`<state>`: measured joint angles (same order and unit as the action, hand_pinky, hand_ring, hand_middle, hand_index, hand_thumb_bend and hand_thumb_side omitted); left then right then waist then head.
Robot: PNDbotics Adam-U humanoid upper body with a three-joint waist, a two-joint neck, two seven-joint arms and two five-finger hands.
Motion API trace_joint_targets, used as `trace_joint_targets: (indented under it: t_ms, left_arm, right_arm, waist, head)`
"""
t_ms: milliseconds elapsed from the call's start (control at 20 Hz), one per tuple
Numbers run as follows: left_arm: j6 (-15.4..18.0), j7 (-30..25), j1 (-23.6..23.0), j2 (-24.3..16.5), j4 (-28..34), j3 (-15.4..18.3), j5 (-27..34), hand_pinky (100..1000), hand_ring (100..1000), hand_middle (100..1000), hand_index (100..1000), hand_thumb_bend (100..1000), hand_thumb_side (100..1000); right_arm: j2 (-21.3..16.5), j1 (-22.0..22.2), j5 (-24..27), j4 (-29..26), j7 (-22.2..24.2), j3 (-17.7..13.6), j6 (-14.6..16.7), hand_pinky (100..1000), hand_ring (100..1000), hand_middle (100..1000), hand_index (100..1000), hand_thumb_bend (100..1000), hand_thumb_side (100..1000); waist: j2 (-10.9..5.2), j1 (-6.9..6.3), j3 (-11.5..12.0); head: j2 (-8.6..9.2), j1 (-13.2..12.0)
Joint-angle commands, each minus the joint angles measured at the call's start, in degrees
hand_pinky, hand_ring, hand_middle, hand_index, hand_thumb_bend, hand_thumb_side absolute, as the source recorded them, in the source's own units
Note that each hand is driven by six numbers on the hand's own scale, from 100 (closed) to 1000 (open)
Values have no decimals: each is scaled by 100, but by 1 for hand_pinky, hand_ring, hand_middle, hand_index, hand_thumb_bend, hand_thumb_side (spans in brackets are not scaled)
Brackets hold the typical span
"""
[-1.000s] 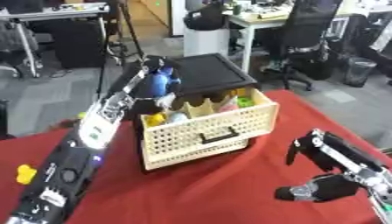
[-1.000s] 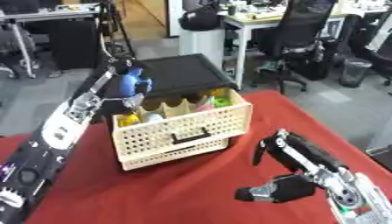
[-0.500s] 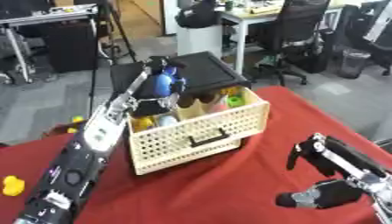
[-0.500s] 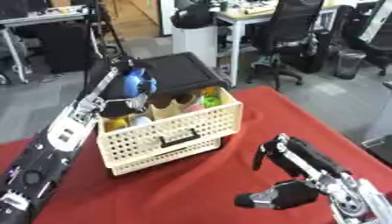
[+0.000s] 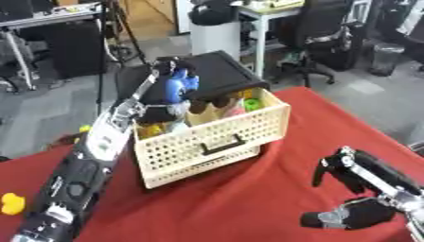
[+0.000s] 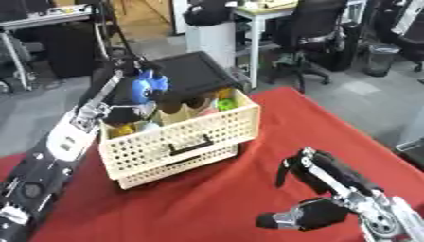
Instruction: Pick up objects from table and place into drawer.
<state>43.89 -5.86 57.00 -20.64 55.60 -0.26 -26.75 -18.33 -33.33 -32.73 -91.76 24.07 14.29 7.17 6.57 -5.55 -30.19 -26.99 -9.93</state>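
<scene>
2 head-mounted eye views, looking down, near; both share drawer (image 5: pixel 211 142) on red table (image 5: pixel 248 198).

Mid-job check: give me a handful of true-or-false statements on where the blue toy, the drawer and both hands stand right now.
1. The left hand holds the blue plush toy above the open cream perforated plastic drawer. True.
2. The drawer is shut. False: it is pulled out, with yellow and green things showing inside.
3. The right hand grips the drawer's dark handle. False: it hangs over the red tablecloth near the lower right, apart from the drawer and holding nothing.
4. A small yellow object lies on the cloth at the left edge of the left eye view. True.
5. The blue toy already lies on the tablecloth. False: it is in the left hand, over the drawer.
</scene>
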Motion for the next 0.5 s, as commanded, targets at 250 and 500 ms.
trace_joint_targets:
  t_ms: [250, 500]
  left_arm:
    - [181, 148, 101, -54, -57, 43, -321, 616, 743, 714, 835, 648, 161]
    - [261, 197, 88, -57, -71, 51, -352, 627, 754, 724, 841, 721, 200]
  right_arm:
    - [-64, -107, -5, -77, 25, -25, 24, 145, 100, 100, 521, 862, 633]
    - [-66, -107, -14, -69, 24, -29, 27, 145, 100, 100, 520, 862, 634]
  waist:
    - [-41, 61, -8]
    - [-40, 58, 13]
  head:
    - [65, 18]
    - [59, 32]
